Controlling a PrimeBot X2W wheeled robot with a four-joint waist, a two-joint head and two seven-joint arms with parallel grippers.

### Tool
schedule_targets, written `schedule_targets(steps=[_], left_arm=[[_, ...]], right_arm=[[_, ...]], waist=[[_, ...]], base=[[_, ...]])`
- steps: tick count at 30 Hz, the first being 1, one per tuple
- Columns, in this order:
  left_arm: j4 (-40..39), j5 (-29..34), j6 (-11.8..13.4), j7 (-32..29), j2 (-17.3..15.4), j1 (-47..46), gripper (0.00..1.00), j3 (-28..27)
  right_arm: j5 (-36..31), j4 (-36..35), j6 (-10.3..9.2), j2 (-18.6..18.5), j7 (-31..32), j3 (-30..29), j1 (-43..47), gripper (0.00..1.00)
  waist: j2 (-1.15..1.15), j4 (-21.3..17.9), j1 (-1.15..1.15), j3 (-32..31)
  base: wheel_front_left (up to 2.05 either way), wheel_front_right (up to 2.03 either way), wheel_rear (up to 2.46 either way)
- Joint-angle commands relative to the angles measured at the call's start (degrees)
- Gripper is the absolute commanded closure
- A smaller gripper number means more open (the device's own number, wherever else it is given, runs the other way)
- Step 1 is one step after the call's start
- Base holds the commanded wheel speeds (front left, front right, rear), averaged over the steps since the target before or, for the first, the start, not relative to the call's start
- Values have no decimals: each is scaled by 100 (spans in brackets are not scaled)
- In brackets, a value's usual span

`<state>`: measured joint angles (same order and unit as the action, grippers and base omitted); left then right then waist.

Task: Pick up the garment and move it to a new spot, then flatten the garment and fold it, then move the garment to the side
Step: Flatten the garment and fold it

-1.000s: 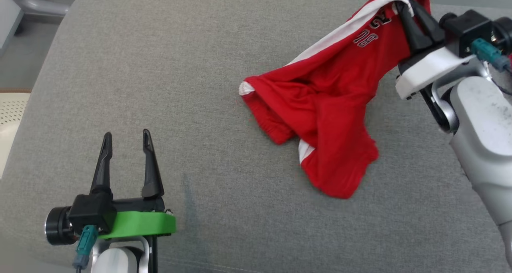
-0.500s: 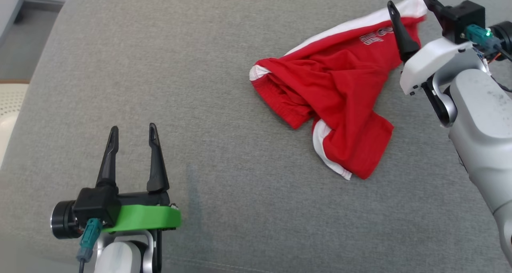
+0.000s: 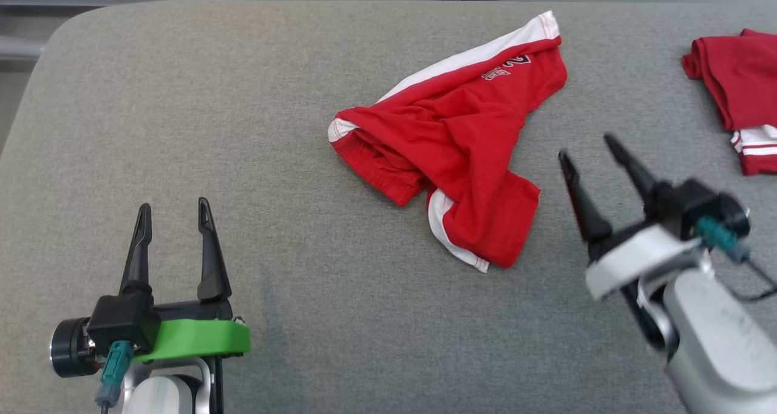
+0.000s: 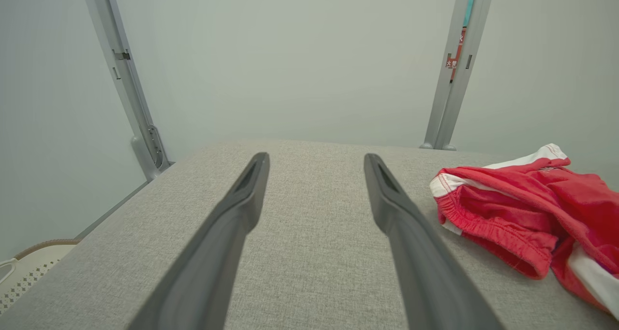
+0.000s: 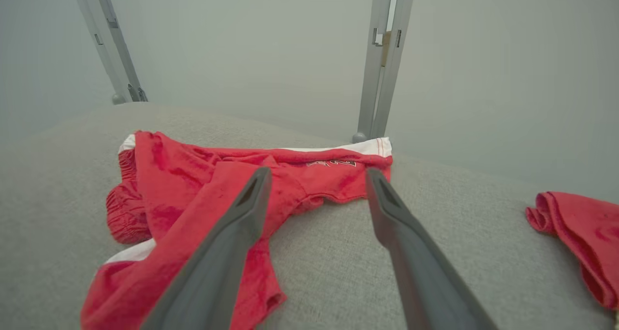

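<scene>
Right gripper (image 3: 584, 146) is hanging open near the crumpled shorts (image 3: 461, 128). Pinching two layers could tangle them more.

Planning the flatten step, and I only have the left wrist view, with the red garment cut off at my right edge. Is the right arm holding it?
Observer: No. The right gripper is open and empty. It sits to the right of the red garment and does not touch it.
Operator: Is the garment flat?
Observer: No. It is bunched and twisted on the grey surface. The far end, with printed lettering, trails away to the right.
Operator: Anything else on the surface?
Observer: A second red cloth lies at the far right in the head view, apart from the first.
</scene>
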<state>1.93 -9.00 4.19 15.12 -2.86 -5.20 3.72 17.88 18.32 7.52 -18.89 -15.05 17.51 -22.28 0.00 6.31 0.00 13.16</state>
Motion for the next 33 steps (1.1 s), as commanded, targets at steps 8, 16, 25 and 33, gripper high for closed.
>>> schedule_targets(steps=[8, 16, 25, 33], left_arm=[[-61, 98, -64, 0, -9, 72, 0, -94], [-60, 105, -63, 0, -9, -30, 0, -20], [-57, 68, -28, 0, -9, -150, 0, 68], [-30, 53, -2, 0, -9, -231, 0, 155]], right_arm=[[59, -659, -7, 339, -15, 328, 1379, 0], [107, -361, -7, 431, -15, 383, 1508, 0], [200, 274, -7, 489, -15, 878, 995, 0], [288, 831, -7, 769, -15, 1027, 417, 0]], waist=[[0, -88, 0, -20], [0, -15, 0, 101], [0, 149, 0, 261], [0, 274, 0, 364]], base=[[0, 0, 0], [0, 0, 0], [0, 0, 0], [0, 0, 0]])
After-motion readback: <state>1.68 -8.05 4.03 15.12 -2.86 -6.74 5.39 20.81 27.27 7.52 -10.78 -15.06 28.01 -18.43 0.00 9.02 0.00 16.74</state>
